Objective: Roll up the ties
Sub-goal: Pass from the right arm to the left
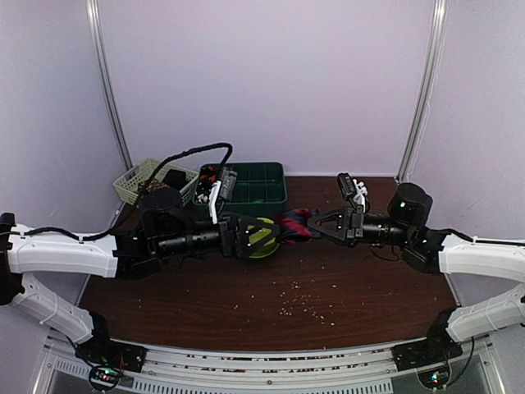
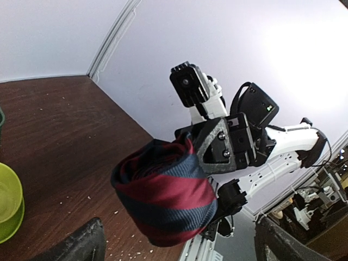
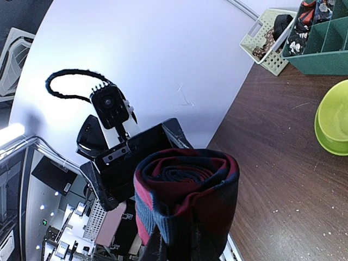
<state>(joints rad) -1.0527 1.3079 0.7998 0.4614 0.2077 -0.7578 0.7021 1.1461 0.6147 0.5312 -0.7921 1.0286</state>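
The right gripper is clenched on the rolled tie. The roll is striped red and navy, and its coiled end juts out past the fingertips, up off the table. The left gripper faces it with its fingers spread wide and grasping nothing. The roll hangs just ahead of those tips, centred on the gap between them, and I cannot tell whether it touches them. A green bowl sits on the table beside the left fingers. Crumbs lie scattered below both grippers.
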